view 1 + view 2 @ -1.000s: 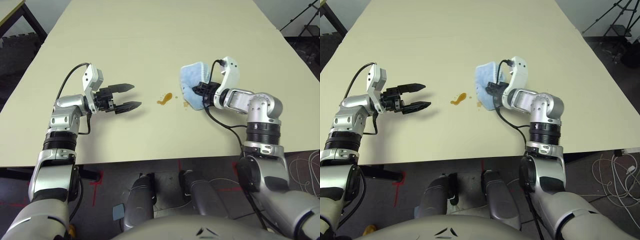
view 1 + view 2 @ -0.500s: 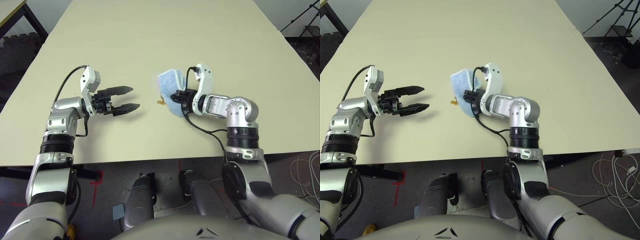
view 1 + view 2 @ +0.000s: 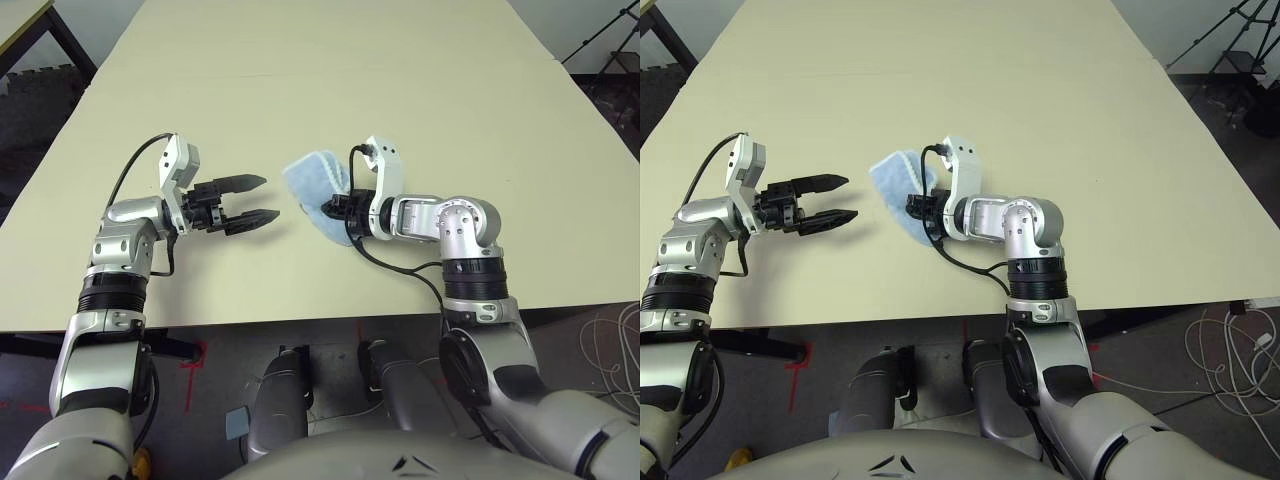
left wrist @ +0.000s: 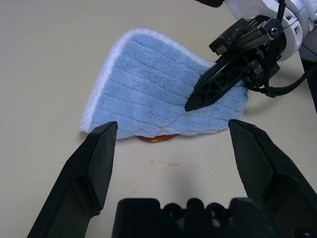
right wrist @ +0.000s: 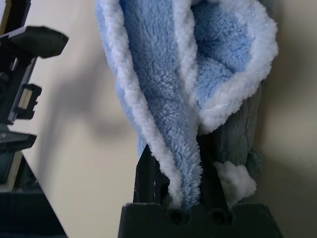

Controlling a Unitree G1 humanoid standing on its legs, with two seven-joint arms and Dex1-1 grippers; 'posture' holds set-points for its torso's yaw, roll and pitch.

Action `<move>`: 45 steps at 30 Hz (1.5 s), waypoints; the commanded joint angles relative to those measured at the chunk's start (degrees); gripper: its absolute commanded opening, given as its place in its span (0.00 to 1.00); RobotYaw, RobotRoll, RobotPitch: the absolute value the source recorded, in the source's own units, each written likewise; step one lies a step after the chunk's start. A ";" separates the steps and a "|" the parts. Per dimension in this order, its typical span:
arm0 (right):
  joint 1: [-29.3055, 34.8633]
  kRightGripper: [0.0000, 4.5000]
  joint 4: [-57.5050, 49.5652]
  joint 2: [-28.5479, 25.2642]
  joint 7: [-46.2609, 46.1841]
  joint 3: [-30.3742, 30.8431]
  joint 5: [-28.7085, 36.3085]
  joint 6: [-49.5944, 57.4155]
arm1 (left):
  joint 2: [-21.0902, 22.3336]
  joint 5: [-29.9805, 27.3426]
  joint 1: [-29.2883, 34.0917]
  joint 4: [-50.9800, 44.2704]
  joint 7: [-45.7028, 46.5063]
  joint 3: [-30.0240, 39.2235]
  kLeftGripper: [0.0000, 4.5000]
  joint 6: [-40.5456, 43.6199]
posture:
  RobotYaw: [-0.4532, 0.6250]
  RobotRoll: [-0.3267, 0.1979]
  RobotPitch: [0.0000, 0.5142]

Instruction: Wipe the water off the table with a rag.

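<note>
right arm bent in over the near middle of the desk (image 3: 300, 80), forearm lying roughly level and running toward the left side, wrist tipped slightly down. right end effector (image 3: 335, 210) clamped tight on the rag (image 3: 315, 185); in the right wrist view the blue pile is folded up between the two black fingers (image 5: 148, 173). the rag lies spread on the desk from the end effector toward the left, its far portion flat on the surface.

left arm reaches forward near the desk's left edge, forearm rising from the near edge, wrist turned so the end effector points across toward the rag. left end effector (image 3: 245, 199) spread wide, holding nothing, near the rag but apart from it.

the water (image 4: 156, 138): one orange-brown blotch peeks out from under the rag's near edge in the left wrist view, with faint specks just beside it.

no readable writing or labels on the rag or arms.
</note>
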 commanded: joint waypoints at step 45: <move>4.04 0.01 -0.96 -8.54 11.23 14.63 -2.71 -2.58 | 0.30 0.29 -3.33 5.32 0.26 1.94 1.00 -2.20 | 0.22 0.62 0.35</move>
